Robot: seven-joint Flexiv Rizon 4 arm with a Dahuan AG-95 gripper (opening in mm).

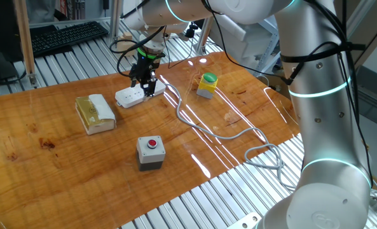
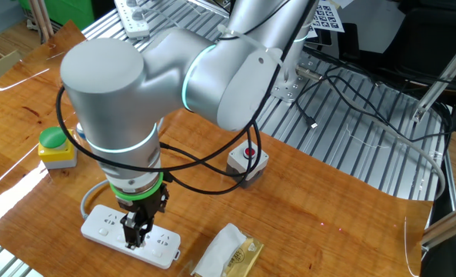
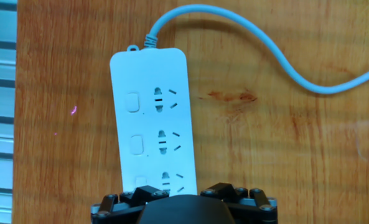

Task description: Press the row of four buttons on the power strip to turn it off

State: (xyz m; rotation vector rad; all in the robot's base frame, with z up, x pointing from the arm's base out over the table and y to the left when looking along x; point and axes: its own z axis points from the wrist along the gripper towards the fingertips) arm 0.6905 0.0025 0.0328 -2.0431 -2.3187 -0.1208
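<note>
The gripper (image 2: 138,235) hovers over the power strip (image 3: 152,118), jaws wide; an off-centre descent could miss the small buttons (image 3: 133,102) beside the sockets.

power strip (image 3: 152,127) lower end hidden under the hand, fourth of the four buttons (image 3: 133,102) perhaps covered

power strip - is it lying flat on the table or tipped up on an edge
Flat. The power strip lies socket side up on the wooden table in the hand view, its buttons and sockets facing the camera, and both fixed views show it flat too.
</note>
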